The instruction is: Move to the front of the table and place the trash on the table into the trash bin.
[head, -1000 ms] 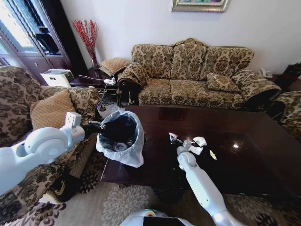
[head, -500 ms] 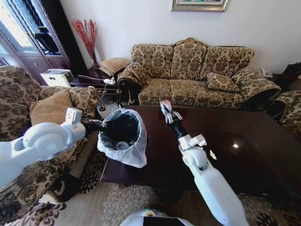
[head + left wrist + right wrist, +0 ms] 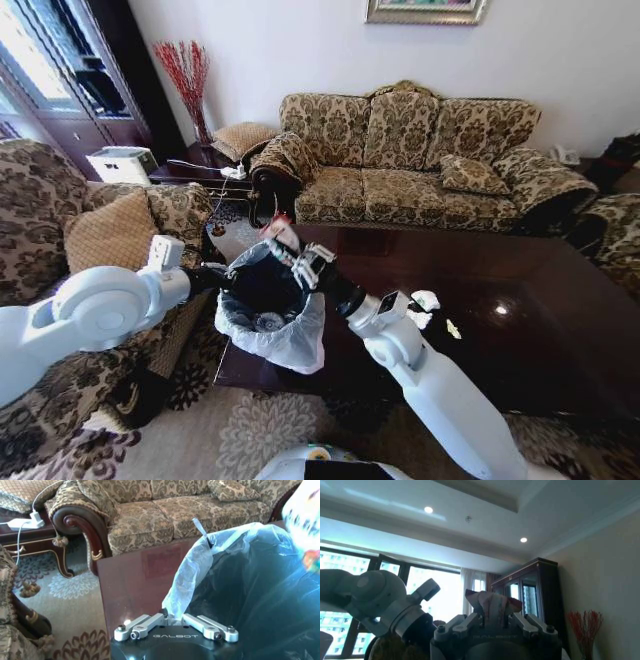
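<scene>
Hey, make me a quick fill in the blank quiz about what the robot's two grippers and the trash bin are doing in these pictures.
1. The right gripper is shut on a crumpled ____.
2. That wrapper is held above the open ____.
3. The left gripper pinches the bin's plastic ____ at the rim.
4. White tissues lie on the dark wooden ____.

Missing words: wrapper; trash bin; bag; table.
</scene>
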Controlling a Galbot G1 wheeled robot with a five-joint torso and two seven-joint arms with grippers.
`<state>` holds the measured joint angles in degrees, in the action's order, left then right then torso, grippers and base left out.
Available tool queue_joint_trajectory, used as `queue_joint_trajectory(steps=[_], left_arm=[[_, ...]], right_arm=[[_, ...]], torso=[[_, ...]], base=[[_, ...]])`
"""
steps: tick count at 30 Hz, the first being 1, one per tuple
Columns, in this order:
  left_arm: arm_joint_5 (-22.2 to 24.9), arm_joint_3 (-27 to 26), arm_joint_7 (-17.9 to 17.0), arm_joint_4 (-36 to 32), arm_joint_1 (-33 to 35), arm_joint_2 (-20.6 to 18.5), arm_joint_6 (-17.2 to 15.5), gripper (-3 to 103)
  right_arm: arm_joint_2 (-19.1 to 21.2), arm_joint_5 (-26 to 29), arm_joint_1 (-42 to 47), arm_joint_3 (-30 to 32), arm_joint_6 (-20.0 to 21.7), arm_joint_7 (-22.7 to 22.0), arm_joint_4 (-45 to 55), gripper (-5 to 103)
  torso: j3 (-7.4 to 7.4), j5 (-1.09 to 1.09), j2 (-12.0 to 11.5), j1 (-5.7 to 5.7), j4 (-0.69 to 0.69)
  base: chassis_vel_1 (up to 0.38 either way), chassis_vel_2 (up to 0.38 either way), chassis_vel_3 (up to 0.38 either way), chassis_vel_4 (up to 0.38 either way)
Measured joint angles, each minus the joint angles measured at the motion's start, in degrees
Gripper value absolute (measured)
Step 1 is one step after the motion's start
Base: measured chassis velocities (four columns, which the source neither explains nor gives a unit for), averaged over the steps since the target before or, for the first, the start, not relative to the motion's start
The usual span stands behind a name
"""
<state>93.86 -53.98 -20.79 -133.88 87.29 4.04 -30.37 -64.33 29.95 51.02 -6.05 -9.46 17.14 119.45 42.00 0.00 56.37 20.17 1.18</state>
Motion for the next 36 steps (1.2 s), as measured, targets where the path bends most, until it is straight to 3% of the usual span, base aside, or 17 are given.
queue_joint_trajectory(steps=[3,4,10,11,14,17,19,20,23,25,26,27,29,32,36], left_arm=[[-0.5,0.1,0.2,-0.1,0.1,0.7,0.3,0],[-0.5,0.1,0.2,-0.1,0.1,0.7,0.3,0],[-1.0,0.2,0.3,-0.6,0.4,1.9,0.1,0],[-1.0,0.2,0.3,-0.6,0.4,1.9,0.1,0],[-1.0,0.2,0.4,-0.8,0.4,1.9,0.1,0],[-1.0,0.2,0.3,-0.8,0.4,1.9,0.1,0],[-1.1,0.1,0.1,-0.8,0.4,2.1,-0.1,0],[-1.1,0.1,0.1,-0.8,0.4,2.1,-0.1,0],[-4.8,-0.7,0.0,0.9,-0.1,4.9,-0.5,0],[-5.5,-1.2,-0.3,1.3,-0.2,5.9,-0.6,0],[-7.0,-2.5,-0.6,2.3,-0.2,8.6,-0.8,0],[-7.0,-2.5,-0.6,2.3,-0.2,8.6,-0.8,0],[-8.7,-3.3,-0.5,2.8,0.6,11.2,-0.9,0],[-10.3,-3.3,-0.2,2.9,1.2,12.5,-0.8,0],[-11.2,-2.9,-0.1,2.6,1.3,13.6,-0.5,0]], right_arm=[[0.1,-2.0,0.7,-0.5,-0.1,-0.5,-0.7,27],[0.1,-2.0,0.7,-0.5,-0.1,-0.5,-0.7,27],[0.2,-2.3,0.5,-0.7,-0.3,-0.9,-0.7,54],[0.2,-2.3,0.5,-0.7,-0.3,-0.9,-0.7,54],[0.6,-2.7,0.6,-0.6,-0.5,-0.9,0.2,70],[0.9,-2.5,0.9,0.5,-0.7,-1.1,1.4,76],[1.1,-1.2,1.8,2.4,-0.6,-3.0,3.3,86],[1.1,-1.2,1.8,2.4,-0.6,-3.0,3.3,86],[0.9,-0.6,7.9,9.2,0.7,-12.1,6.9,99],[0.8,-0.8,9.5,10.8,1.3,-13.9,6.9,99],[0.4,-1.4,15.7,15.9,4.5,-19.6,6.6,99],[0.4,-1.4,15.7,15.9,4.5,-19.6,6.6,99],[-0.3,-1.0,23.8,22.2,9.0,-25.3,3.1,100],[-0.3,-0.7,27.1,25.8,8.9,-27.4,-1.3,100],[0.4,0.4,28.4,29.8,7.8,-27.0,-6.6,100]], torso=[[0.00,0.00,0.0,0.00,0.01],[0.00,0.00,0.0,0.00,0.01],[0.00,0.00,0.0,0.00,0.01],[0.00,0.00,0.0,0.00,0.01],[0.00,0.00,0.0,0.00,0.01],[0.00,0.00,0.0,0.00,0.01],[0.00,0.00,0.0,0.00,0.02],[0.00,0.00,0.0,0.00,0.02],[0.00,0.01,0.0,0.00,-0.01],[0.00,0.00,0.0,0.00,0.00],[0.00,0.00,0.0,0.00,0.03],[0.00,0.00,0.0,0.00,0.03],[0.00,-0.01,0.0,0.00,-0.01],[0.00,0.02,0.0,-0.01,0.00],[-0.01,0.00,0.0,-0.01,0.00]], base=[[0.000,0.000,0.000,0.000],[0.000,0.000,0.000,0.000],[0.000,0.000,0.000,0.000],[0.000,0.000,0.000,0.000],[0.000,0.000,0.000,0.000],[0.000,0.000,0.000,0.000],[0.000,0.000,0.000,0.000],[0.000,0.000,0.000,0.000],[0.000,0.000,0.000,0.000],[0.000,0.000,0.000,0.000],[0.000,0.000,0.000,0.000],[0.000,0.000,0.000,0.000],[0.000,0.000,0.000,0.000],[0.000,0.000,0.000,0.000],[-0.026,-0.020,0.017,0.019]])
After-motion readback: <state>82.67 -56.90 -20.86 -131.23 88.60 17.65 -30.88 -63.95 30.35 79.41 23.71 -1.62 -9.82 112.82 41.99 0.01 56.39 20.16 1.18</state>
